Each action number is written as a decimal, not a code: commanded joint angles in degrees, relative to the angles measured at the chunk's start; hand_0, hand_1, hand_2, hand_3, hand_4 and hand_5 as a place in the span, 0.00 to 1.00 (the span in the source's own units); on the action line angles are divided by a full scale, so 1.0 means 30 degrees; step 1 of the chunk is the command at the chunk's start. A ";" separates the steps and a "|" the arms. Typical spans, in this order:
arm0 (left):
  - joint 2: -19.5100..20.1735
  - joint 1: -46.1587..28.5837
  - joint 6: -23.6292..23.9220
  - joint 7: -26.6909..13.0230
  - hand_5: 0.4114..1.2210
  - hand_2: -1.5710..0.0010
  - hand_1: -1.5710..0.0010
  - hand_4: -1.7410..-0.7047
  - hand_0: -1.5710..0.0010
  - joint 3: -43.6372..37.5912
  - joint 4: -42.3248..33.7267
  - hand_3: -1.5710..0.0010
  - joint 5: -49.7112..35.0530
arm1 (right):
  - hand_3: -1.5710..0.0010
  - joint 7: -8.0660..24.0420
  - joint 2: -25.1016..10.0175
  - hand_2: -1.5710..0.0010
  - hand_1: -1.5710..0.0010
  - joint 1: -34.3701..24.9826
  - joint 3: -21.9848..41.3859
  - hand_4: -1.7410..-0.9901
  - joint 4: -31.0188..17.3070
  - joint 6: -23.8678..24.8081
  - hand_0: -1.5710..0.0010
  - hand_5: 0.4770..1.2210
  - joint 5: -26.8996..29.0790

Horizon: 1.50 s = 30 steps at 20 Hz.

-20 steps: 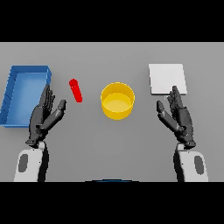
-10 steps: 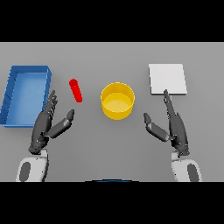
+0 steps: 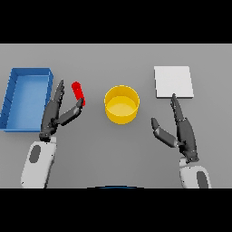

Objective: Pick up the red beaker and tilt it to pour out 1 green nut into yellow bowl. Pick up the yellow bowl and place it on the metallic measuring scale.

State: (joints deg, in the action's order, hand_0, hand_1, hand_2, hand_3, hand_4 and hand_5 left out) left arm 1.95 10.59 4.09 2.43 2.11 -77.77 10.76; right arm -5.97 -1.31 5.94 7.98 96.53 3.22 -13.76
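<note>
Left hand [image 3: 56,115], fingers spread, sits just beside the red beaker [image 3: 78,93], left of the yellow bowl [image 3: 121,104]; close round its middle, keeping it level before you lift.

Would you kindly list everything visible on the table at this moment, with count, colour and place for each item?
red beaker: one, red, left of centre, between the tray and the bowl, standing upright.
yellow bowl: one, yellow, centre of the table; nothing visible inside it.
metallic measuring scale: one, pale grey flat square, far right.
blue tray: one, blue, open-topped, far left.
table: one, grey, under everything.
left hand: one, dark, between the tray and the beaker, fingers straight, thumb tip close by the beaker's lower end; contact cannot be told.
right hand: one, dark, just in front of the scale, fingers straight, holding nothing.
</note>
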 commanded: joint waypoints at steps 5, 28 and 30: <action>-0.0133 0.2165 0.0095 0.1235 0.28 1.00 1.00 0.55 1.00 -0.0902 0.3341 1.00 -0.0392 | 1.00 0.0012 0.0007 1.00 1.00 -0.0198 0.0006 0.68 0.0071 0.0014 1.00 0.25 -0.0019; -0.1120 0.8108 0.3008 0.7257 0.85 0.20 0.20 0.16 0.21 -0.2744 1.2705 0.29 0.0123 | 1.00 0.0083 0.0014 1.00 1.00 -0.0226 0.0060 0.68 0.0221 0.0141 1.00 0.28 -0.0227; -0.1321 0.8327 0.3381 0.6779 0.88 0.13 0.13 0.10 0.13 -0.2723 1.2636 0.19 -0.0046 | 1.00 0.0034 -0.0071 1.00 1.00 -0.0204 -0.0022 0.70 0.0198 0.0136 1.00 0.27 -0.0205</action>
State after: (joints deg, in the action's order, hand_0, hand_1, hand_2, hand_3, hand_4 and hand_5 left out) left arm -2.01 35.58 14.15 22.87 -6.06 -39.88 10.53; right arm -5.82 -1.54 5.33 7.91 97.12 3.63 -14.38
